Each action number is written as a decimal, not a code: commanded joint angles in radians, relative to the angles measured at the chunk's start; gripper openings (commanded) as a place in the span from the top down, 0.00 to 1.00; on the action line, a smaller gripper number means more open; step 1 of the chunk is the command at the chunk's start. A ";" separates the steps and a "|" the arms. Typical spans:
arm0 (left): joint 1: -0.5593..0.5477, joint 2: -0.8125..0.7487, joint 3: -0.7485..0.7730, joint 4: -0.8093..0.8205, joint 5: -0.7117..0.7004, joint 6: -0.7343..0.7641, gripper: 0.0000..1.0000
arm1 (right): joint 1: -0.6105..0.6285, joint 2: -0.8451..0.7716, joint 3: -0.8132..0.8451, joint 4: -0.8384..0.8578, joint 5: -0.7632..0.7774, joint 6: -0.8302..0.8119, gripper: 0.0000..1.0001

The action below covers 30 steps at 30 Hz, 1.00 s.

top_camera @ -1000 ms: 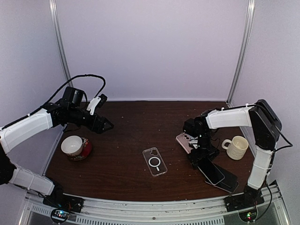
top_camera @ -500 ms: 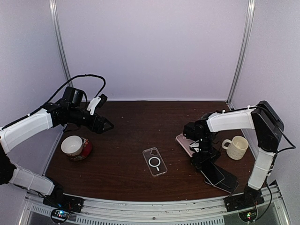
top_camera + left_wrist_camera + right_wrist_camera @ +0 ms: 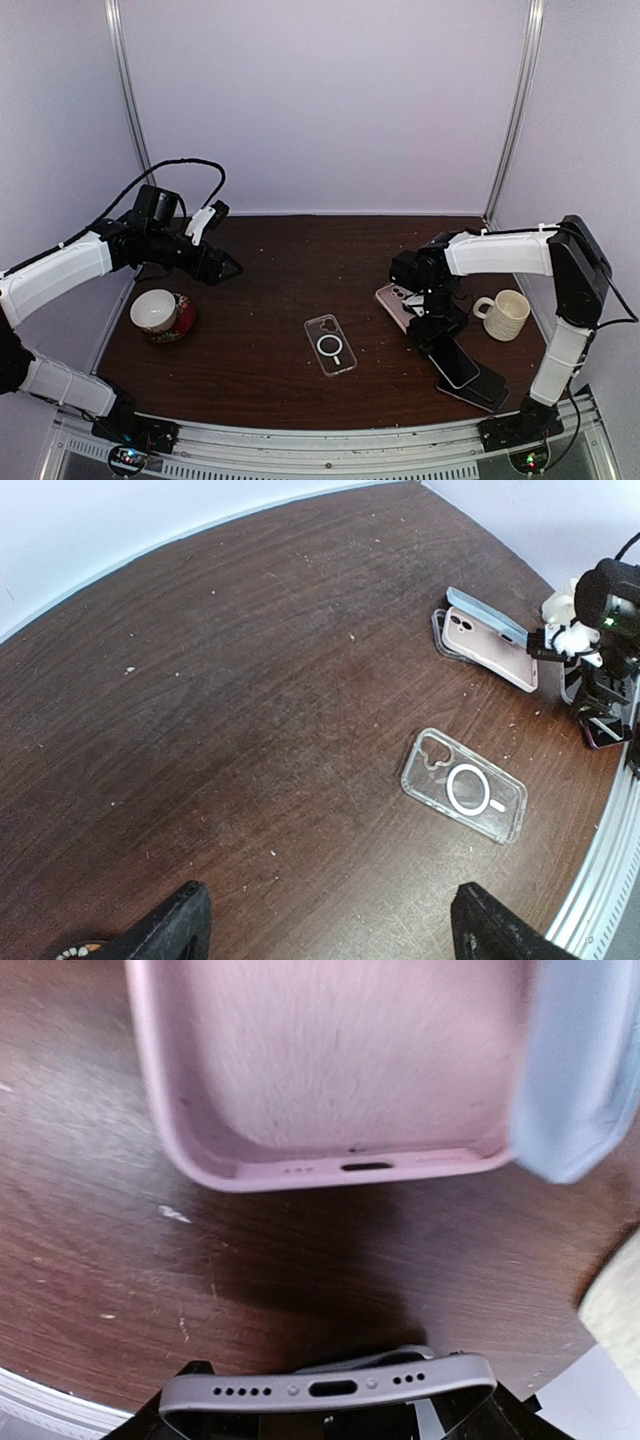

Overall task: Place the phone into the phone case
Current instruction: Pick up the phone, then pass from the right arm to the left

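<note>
The phone (image 3: 455, 362) lies at the near right of the surface (image 3: 280, 290), resting on a flat dark thing (image 3: 487, 388). Its long axis runs on a slant from the right gripper (image 3: 437, 335) toward the near right corner. That gripper is at the phone's far end. In the wrist view the phone's port edge (image 3: 330, 1390) spans the gap between the two fingers, which stand fairly wide on either side of it; whether they are actually pressing on it I cannot tell. The right arm is the one on the phone. The left gripper (image 3: 328, 915) hangs well apart over the far left, spread wide with nothing in it. The clear case (image 3: 331, 344), probably the target, lies alone mid-surface, open side up and empty, to the left of the right gripper, its long axis running roughly near to far. The phone will therefore have to travel leftward and turn to match it. Just beyond the right gripper a pink case (image 3: 330, 1080) is also empty, with a blue case (image 3: 580, 1070) beside it. What the mug (image 3: 503, 315) holds cannot be seen
</note>
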 commanded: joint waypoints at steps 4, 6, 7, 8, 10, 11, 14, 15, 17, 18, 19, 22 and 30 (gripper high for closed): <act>-0.004 -0.034 -0.011 0.049 -0.008 0.001 0.13 | 0.111 -0.085 0.189 -0.087 0.170 0.106 0.42; -0.004 -0.046 -0.014 0.054 0.012 -0.011 0.13 | 0.158 -0.084 0.244 -0.076 0.205 0.164 0.44; -0.005 -0.052 -0.016 0.060 0.016 -0.021 0.13 | 0.186 -0.080 0.274 -0.059 0.217 0.190 0.44; -0.006 -0.059 -0.021 0.064 0.018 -0.032 0.13 | 0.214 -0.075 0.299 -0.034 0.231 0.214 0.44; -0.008 -0.069 -0.028 0.067 0.018 -0.063 0.13 | 0.274 -0.061 0.345 0.049 0.267 0.258 0.44; -0.008 -0.073 -0.035 0.067 0.018 -0.082 0.13 | 0.300 -0.051 0.364 0.092 0.293 0.281 0.44; -0.009 -0.088 -0.068 0.068 0.021 -0.148 0.14 | 0.374 -0.015 0.396 0.236 0.376 0.346 0.47; -0.009 -0.093 -0.081 0.068 0.023 -0.159 0.14 | 0.395 0.000 0.400 0.288 0.391 0.359 0.48; -0.010 -0.101 -0.108 0.068 0.024 -0.163 0.14 | 0.434 0.022 0.409 0.366 0.433 0.386 0.48; -0.010 -0.105 -0.118 0.068 0.014 -0.161 0.14 | 0.448 0.033 0.409 0.401 0.455 0.402 0.49; -0.010 -0.107 -0.123 0.064 0.001 -0.163 0.14 | 0.461 0.043 0.405 0.429 0.472 0.419 0.50; -0.010 -0.115 -0.116 0.061 -0.001 -0.164 0.14 | 0.481 0.074 0.400 0.477 0.495 0.438 0.50; -0.030 -0.157 -0.133 0.147 0.148 -0.144 0.19 | 0.454 -0.016 0.470 0.459 0.479 0.455 0.51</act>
